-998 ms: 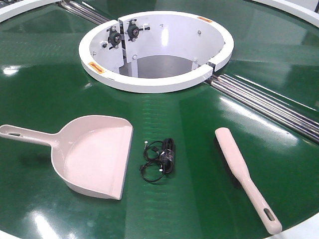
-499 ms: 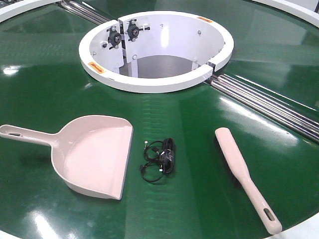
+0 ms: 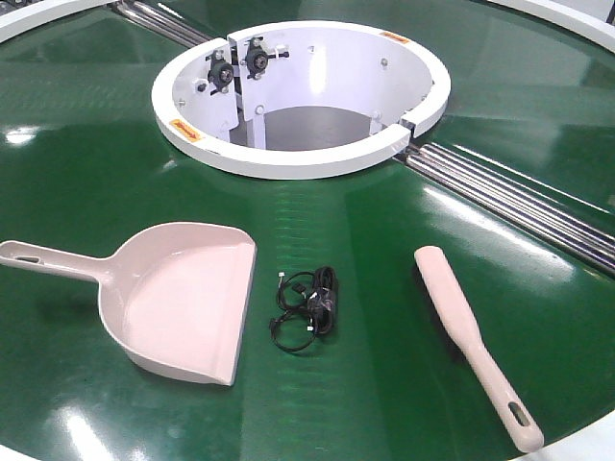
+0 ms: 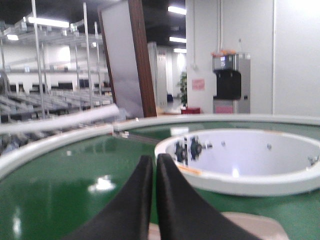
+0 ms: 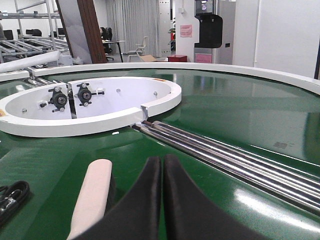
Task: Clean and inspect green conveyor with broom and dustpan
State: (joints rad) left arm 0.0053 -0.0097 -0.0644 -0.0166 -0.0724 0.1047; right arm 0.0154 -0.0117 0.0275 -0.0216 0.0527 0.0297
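Observation:
The green conveyor (image 3: 106, 163) fills the front view, with its white-rimmed round opening (image 3: 301, 158) at the top and silver roller bars (image 3: 519, 206) at the right. The pink-beige dustpan (image 3: 178, 303) lies flat at the left, handle pointing left. The broom (image 3: 471, 341) lies at the right, handle toward the front edge. Neither gripper shows in the front view. My left gripper (image 4: 155, 162) is shut and empty above the belt, with the dustpan's edge (image 4: 250, 222) just below it. My right gripper (image 5: 162, 162) is shut and empty, just right of the broom's head (image 5: 95, 192).
A coiled black cable (image 3: 307, 307) lies on the belt between dustpan and broom; it also shows at the left edge of the right wrist view (image 5: 10, 197). The conveyor's white outer rim (image 5: 225, 70) curves round the back. Shelving and a dispenser stand beyond.

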